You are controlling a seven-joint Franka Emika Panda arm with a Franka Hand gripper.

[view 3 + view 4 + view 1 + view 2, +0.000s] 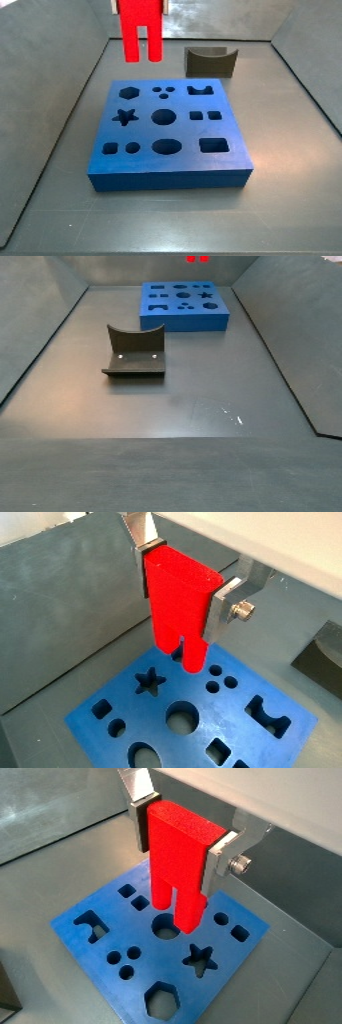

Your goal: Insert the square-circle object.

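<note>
In both wrist views the gripper [183,580] [182,836] has its jaws closed on the blocky top of the red piece [179,607] [179,863]. One silver finger [140,529] presses one side and its partner [229,600] the opposite side. The two prongs point down and end above the blue board [107,717] [94,953] without touching it. In one wrist view the prong tips hang over the board's edge close to the star hole [150,682]; in the other they hang over a round hole [164,926].

In a side view the red piece [139,25] is upright at 12 o'clock, well above the blue board [167,160], which lies at the centre of the grey surface [287,150]. The jaws are cut off by the frame edge here. A dark block with a curved notch [211,61] stands just beyond the board at 1 o'clock.

In the other side view only the prong tips of the red piece [198,259] show at 12 o'clock, above the blue board [185,306]. The dark block [134,353] sits at the centre, close to the board, on the surface [174,416].
</note>
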